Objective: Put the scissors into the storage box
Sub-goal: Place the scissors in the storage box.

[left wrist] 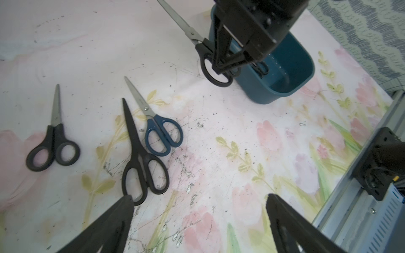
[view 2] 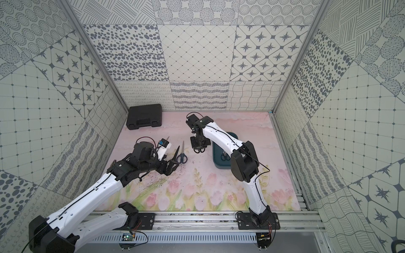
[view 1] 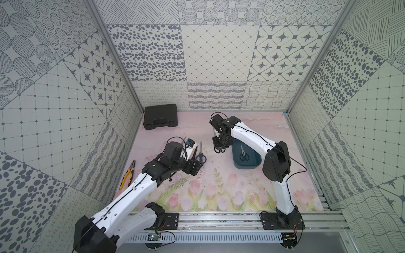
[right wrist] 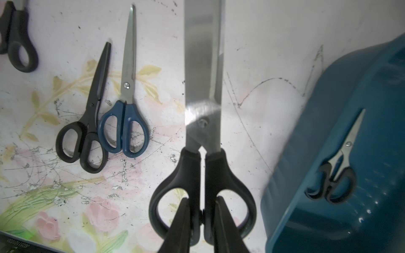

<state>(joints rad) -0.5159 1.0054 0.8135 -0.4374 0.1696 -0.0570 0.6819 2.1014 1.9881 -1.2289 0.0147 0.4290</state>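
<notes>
My right gripper [right wrist: 202, 201] is shut on the inner handle bars of a large pair of black-handled scissors [right wrist: 203, 92] with wide silver blades. It holds them above the mat, just beside the teal storage box [view 1: 247, 165]. A small black-handled pair [right wrist: 337, 173] lies inside the box [right wrist: 306, 175]. My left gripper [left wrist: 199, 197] is open over bare mat, one fingertip [left wrist: 128, 200] next to the handle of an all-black pair [left wrist: 140, 157]. A blue-handled pair [left wrist: 157, 129] and a short black-handled pair [left wrist: 54, 140] lie flat beside it.
Yellow-handled pliers [view 1: 128, 175] lie at the mat's left edge, by the left arm. A shut black case [view 1: 160, 116] sits in the back left corner. Patterned walls enclose three sides, and a metal rail [view 1: 219, 221] runs along the front.
</notes>
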